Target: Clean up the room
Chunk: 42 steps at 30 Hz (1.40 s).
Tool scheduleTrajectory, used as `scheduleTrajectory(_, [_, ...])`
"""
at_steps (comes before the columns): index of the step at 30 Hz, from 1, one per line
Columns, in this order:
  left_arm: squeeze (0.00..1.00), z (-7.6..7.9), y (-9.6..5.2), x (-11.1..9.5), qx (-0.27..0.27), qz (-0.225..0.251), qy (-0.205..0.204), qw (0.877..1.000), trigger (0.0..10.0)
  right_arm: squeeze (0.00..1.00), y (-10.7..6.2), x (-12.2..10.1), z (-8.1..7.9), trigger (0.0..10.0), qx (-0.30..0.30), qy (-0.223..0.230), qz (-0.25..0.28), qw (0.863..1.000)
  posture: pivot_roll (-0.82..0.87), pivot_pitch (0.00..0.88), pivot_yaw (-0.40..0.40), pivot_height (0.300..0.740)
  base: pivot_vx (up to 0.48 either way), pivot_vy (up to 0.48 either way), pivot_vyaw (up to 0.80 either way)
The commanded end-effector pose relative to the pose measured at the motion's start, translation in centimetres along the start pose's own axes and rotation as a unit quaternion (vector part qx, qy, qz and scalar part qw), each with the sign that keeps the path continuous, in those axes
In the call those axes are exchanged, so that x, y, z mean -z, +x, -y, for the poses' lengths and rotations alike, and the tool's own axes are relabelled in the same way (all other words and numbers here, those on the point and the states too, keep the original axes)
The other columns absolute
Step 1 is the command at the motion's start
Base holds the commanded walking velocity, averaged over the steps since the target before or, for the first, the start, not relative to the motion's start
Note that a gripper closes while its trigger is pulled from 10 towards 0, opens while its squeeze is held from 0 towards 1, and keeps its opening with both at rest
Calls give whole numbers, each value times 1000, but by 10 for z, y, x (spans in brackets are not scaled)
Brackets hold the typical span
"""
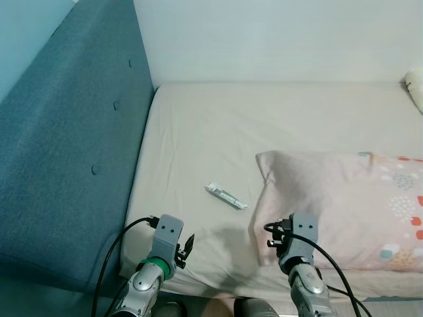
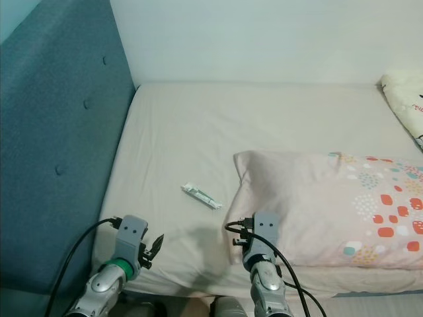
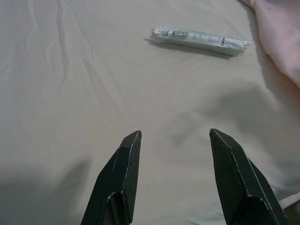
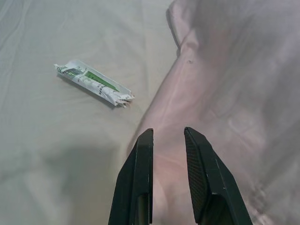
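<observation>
The bed [image 1: 198,132] carries a pink pillow [image 1: 330,198]; just beside its corner lies a wrapper [image 1: 226,195] — long axis slanting. It sits ahead, between both arms, seemingly likelier for the left end effector [image 3: 173,136], fingers spread; the right end effector [image 4: 167,133] — narrowly parted — hovers over the pillow.

Bed [image 1: 198,132] with a cream sheet, set against a blue padded headboard [image 1: 66,145]. A small white-green wrapper [image 1: 226,196] lies on the sheet, just beside the corner of a pink patterned pillow [image 1: 337,205]. Another pale pillow [image 2: 403,99] sits at the far right edge.
</observation>
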<state>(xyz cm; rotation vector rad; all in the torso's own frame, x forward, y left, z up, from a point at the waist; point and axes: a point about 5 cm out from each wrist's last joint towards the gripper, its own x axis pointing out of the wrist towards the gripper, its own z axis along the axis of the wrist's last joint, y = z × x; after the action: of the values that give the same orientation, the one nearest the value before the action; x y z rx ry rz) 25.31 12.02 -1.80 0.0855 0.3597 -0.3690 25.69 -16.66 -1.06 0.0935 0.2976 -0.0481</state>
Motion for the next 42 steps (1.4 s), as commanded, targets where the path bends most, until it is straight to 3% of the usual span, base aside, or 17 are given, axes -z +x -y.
scheduleTrajectory(1, [0,-1,-3,7,-3,-14,-2,1000,10000,0,-3,6,2,10000,8,10,-12,1000,12,126,58,700,0,0,0])
scheduleTrajectory(7, [0,0,-3,7,-1,-15,1,1000,10000,0,-5,8,3,10000,10,12,-13,1000,11,130,61,676,0,0,0])
scheduleTrajectory(42, [0,3,-4,8,13,-18,14,1000,10000,0,-7,12,2,10000,12,17,-24,1000,13,131,64,646,0,0,0])
